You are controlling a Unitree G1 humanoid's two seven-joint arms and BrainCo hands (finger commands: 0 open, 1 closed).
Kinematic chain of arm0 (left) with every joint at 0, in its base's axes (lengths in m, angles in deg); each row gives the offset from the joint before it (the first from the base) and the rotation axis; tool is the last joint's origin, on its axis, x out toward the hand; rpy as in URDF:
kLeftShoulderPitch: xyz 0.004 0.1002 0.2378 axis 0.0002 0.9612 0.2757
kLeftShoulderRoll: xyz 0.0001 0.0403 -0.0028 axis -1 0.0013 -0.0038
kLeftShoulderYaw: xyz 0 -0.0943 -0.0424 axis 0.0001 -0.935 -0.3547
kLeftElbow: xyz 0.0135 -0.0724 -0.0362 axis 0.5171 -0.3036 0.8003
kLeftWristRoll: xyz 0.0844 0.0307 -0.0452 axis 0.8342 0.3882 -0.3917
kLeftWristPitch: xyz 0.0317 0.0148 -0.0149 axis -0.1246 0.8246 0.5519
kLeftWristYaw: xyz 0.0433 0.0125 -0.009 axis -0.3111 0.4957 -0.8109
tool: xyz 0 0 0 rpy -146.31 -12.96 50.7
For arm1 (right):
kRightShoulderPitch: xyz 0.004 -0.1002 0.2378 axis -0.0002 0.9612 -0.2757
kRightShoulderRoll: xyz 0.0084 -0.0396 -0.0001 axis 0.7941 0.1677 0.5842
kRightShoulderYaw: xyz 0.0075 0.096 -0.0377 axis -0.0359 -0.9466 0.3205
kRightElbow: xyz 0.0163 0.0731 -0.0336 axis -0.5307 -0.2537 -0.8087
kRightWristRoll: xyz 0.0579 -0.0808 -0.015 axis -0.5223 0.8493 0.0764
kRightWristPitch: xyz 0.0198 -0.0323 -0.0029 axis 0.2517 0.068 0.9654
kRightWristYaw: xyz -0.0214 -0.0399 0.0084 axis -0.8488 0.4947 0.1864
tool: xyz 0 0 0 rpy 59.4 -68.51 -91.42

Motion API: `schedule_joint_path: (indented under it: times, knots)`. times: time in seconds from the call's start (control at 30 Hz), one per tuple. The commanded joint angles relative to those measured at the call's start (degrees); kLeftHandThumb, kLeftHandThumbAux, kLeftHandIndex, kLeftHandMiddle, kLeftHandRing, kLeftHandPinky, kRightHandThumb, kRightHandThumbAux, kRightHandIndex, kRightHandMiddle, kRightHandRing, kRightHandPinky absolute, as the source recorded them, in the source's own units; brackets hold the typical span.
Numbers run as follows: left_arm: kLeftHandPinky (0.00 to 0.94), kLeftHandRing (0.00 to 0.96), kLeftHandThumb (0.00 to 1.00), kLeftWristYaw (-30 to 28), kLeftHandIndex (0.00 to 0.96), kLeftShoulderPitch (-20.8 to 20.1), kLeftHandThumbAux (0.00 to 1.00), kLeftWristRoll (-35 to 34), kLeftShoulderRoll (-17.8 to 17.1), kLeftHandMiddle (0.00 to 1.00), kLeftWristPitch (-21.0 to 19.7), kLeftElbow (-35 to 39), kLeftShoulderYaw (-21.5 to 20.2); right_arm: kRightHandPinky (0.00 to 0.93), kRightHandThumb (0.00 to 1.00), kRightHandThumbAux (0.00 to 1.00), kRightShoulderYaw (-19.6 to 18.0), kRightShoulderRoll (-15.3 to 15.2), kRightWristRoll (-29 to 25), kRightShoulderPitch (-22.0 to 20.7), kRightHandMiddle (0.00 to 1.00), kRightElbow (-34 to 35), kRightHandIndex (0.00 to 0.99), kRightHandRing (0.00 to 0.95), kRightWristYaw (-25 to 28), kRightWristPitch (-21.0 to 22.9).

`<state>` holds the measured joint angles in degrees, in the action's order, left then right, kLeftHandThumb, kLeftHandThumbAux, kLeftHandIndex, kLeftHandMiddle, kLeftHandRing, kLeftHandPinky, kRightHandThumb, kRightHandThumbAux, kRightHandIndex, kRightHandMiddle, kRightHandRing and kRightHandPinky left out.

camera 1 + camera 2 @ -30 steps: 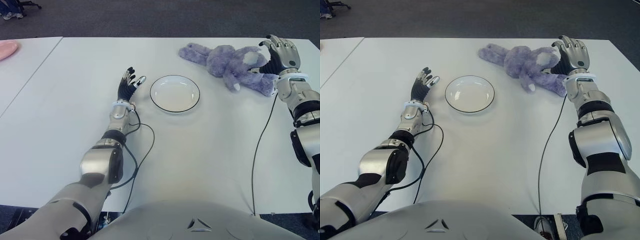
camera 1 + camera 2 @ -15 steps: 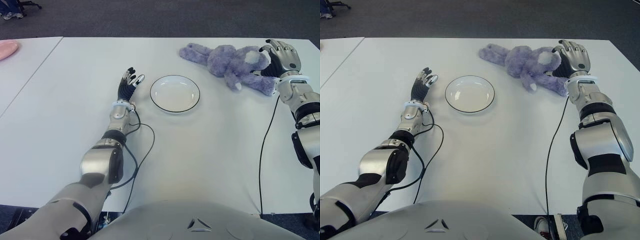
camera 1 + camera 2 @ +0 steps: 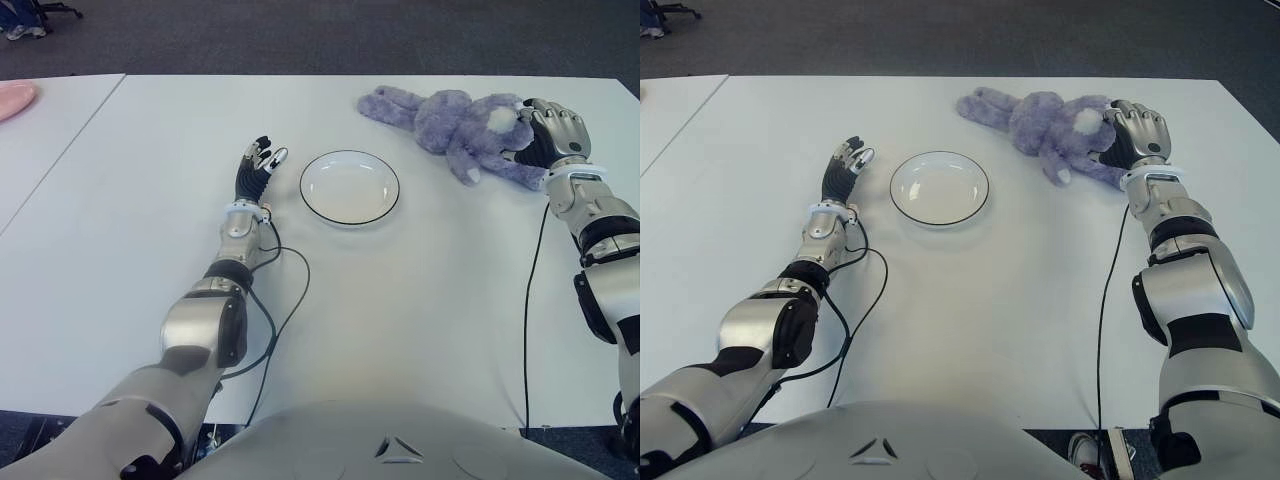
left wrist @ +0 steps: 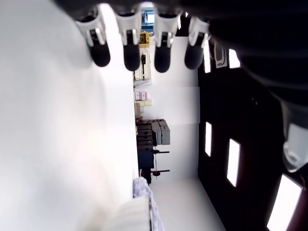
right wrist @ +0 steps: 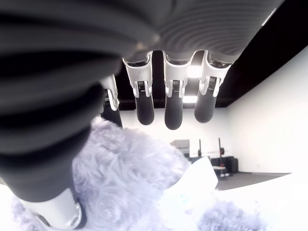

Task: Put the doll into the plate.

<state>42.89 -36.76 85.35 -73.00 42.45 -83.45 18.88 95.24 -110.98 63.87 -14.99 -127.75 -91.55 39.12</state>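
Note:
A purple plush doll [image 3: 450, 118] lies stretched across the back right of the white table [image 3: 420, 300]. My right hand [image 3: 545, 130] hovers over the doll's right end, touching the fur. In the right wrist view its fingers [image 5: 173, 101] are extended above the plush [image 5: 134, 187], not closed around it. An empty white plate [image 3: 349, 187] with a dark rim sits at the table's middle, left of the doll. My left hand [image 3: 258, 165] shows just left of the plate, fingers straight and holding nothing.
A black cable [image 3: 527, 290] runs from my right arm down to the table's front edge. Another cable [image 3: 285, 290] loops beside my left forearm. A pink object [image 3: 15, 98] lies on the neighbouring table at far left.
My right hand has moved left and down from beside the doll onto its right end. The doll, the plate and the left hand have stayed in place.

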Motion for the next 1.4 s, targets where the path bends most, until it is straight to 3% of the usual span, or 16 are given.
schedule_joint_path:
  times: [0.03,0.3,0.5,0.63,0.67,0.8,1.07,1.4]
  knots:
    - [0.11,0.105,0.0,1.13,0.145,11.0,0.5,0.68,3.34,0.123,-6.73,-7.38,0.32,0.207,0.288,0.745,-0.35,3.13,-0.53,0.23,0.155,-0.51,0.331,0.154,0.12,0.99]
    - [0.114,0.111,0.0,0.7,0.165,10.78,0.525,0.33,3.59,0.131,-6.63,-7.39,-0.07,0.298,0.354,0.748,-3.63,4.81,-3.55,0.05,0.168,-0.58,0.341,0.185,1.31,-0.42]
    - [0.119,0.117,0.0,1.16,0.166,10.59,0.53,0.41,3.76,0.134,-6.86,-7.37,0.0,0.352,0.36,0.738,-10.68,9.43,-11.16,1.56,0.194,-0.38,0.336,0.236,5.42,-4.33]
    - [0.115,0.111,0.0,0.95,0.156,10.57,0.526,0.43,3.96,0.125,-6.92,-7.38,0.06,0.422,0.355,0.74,-14.3,12.24,-15.26,3.21,0.271,-0.48,0.368,0.325,9.05,-4.6]
    - [0.114,0.109,0.0,0.84,0.154,10.58,0.524,0.39,3.98,0.122,-6.84,-7.38,0.02,0.475,0.475,0.735,-15.27,13.03,-16.39,3.68,0.339,-0.5,0.387,0.391,10.21,-4.63]
    - [0.113,0.104,0.0,0.99,0.147,10.61,0.52,0.5,4.15,0.116,-6.42,-7.35,0.13,0.618,0.647,0.726,-19.67,15.29,-21.5,4.83,0.516,-0.37,0.418,0.562,16.67,-4.94]
    - [0.112,0.092,0.0,1.21,0.119,10.56,0.492,0.51,4.49,0.097,-6.5,-7.35,0.12,0.777,0.691,0.722,-23.76,17.47,-27.04,8.52,0.742,1.07,0.436,0.771,24.35,-9.43]
    - [0.132,0.103,0.0,0.65,0.12,10.46,0.476,-0.34,4.84,0.102,-7.2,-7.44,-0.77,0.85,0.683,0.726,-24.42,16.75,-28.1,13.06,0.854,2.08,0.437,0.857,28.55,-12.17]
